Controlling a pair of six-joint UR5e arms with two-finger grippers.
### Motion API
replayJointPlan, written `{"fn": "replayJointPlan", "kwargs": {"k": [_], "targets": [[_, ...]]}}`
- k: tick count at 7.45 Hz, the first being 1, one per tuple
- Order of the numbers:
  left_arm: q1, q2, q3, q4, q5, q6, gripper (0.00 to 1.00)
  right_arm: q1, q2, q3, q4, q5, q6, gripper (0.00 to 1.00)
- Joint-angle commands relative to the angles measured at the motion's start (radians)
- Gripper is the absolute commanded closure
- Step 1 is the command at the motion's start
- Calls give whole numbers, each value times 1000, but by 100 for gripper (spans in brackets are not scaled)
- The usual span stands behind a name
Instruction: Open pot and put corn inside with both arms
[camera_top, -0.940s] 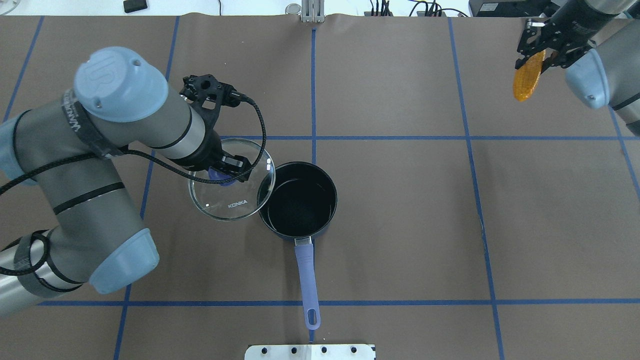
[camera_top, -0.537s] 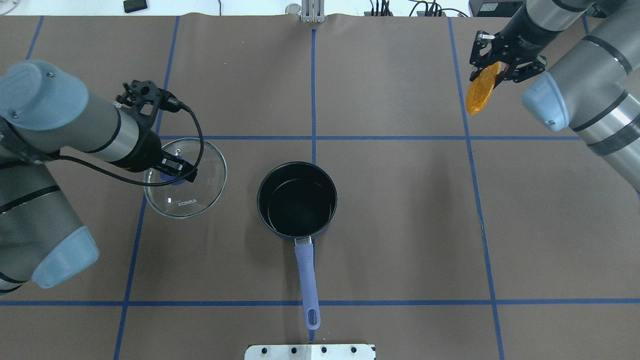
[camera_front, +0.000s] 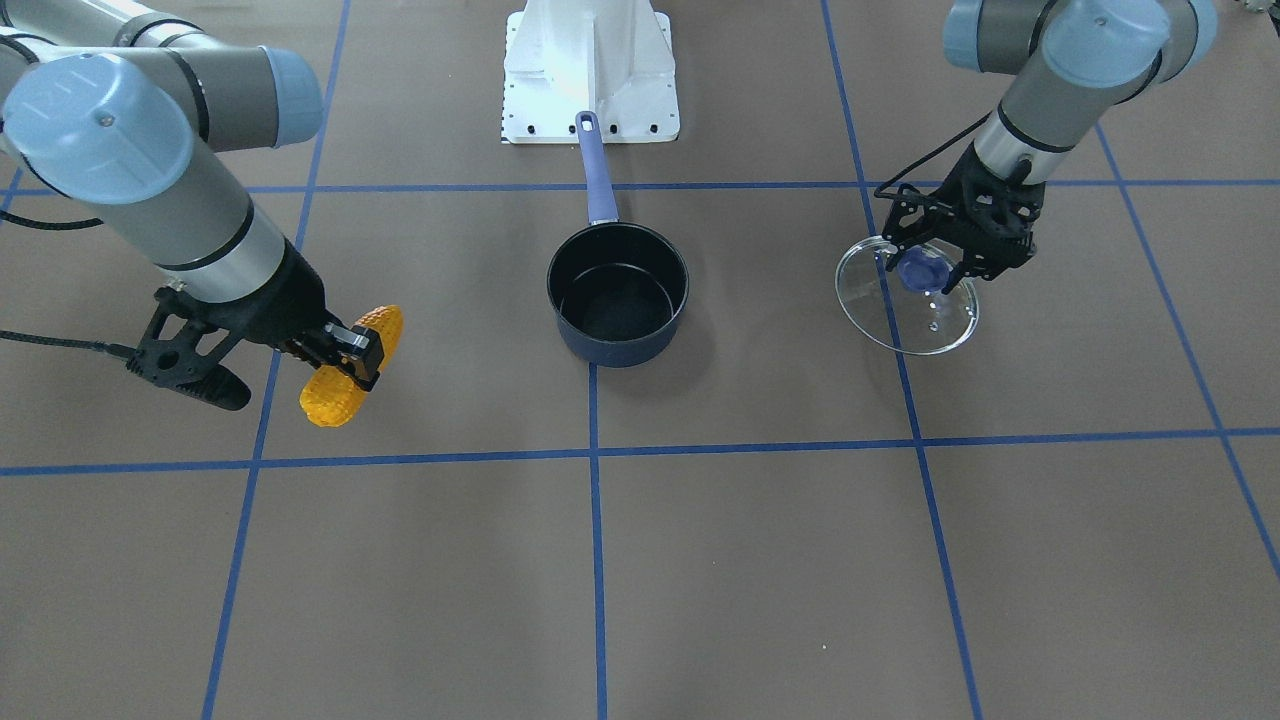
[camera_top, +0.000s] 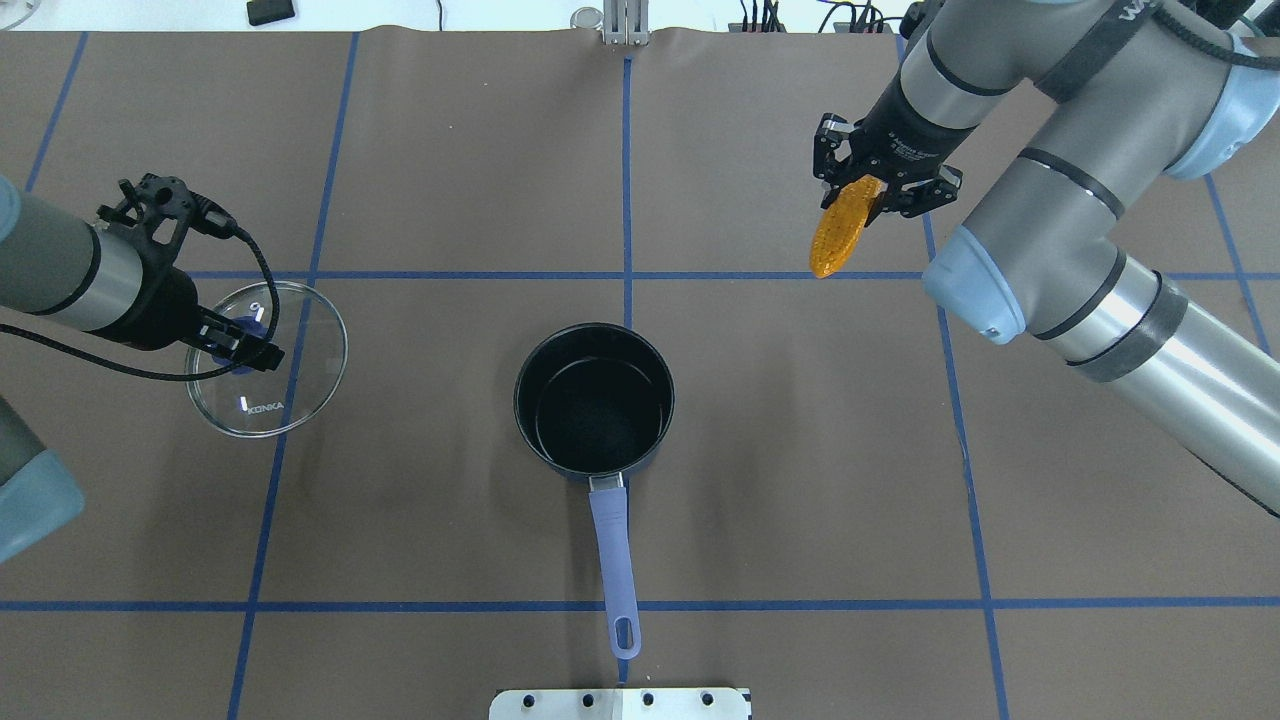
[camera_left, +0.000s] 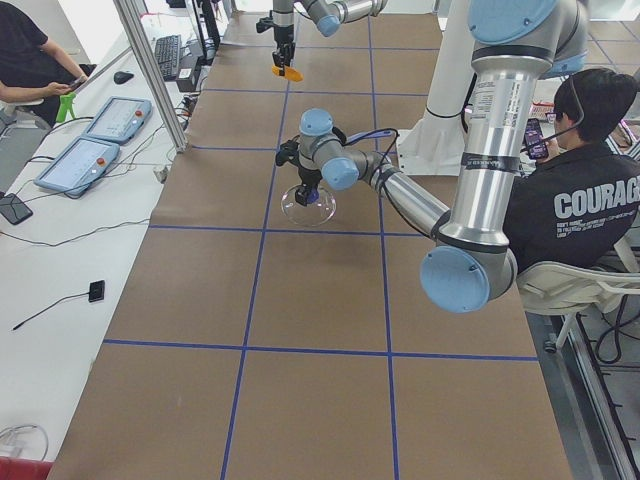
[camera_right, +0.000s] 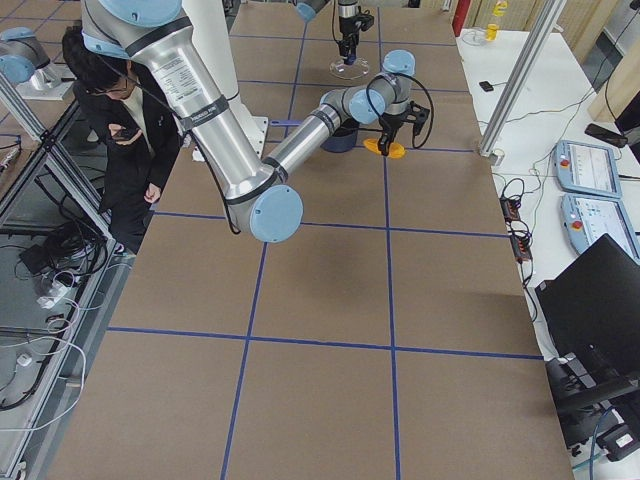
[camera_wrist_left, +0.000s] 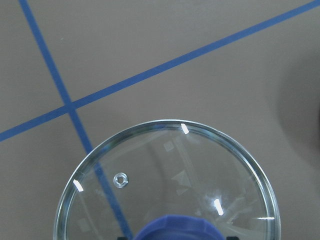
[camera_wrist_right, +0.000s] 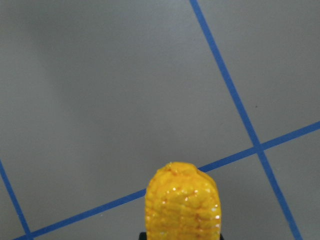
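We see the dark-blue pot (camera_top: 594, 400) lidless on the brown, blue-taped desk (camera_top: 800, 450); right jaws clamp yellow corn (camera_top: 835, 235), left jaws the lid (camera_top: 295, 370).

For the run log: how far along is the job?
Done: the pot is open, empty. In hand: left gripper holds the glass lid by its knob, off to the side; right gripper holds the corn, short of the pot. Left: put the corn in.
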Motion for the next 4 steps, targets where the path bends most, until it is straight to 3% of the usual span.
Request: {"fn": "replayJointPlan", "kwargs": {"k": [1, 4], "targets": [[-16, 66, 94, -191, -2, 16, 38, -69, 41, 7, 0, -45, 75, 57], [-69, 111, 162, -276, -71, 64, 37, -119, 62, 7, 0, -83, 118, 58]]}}
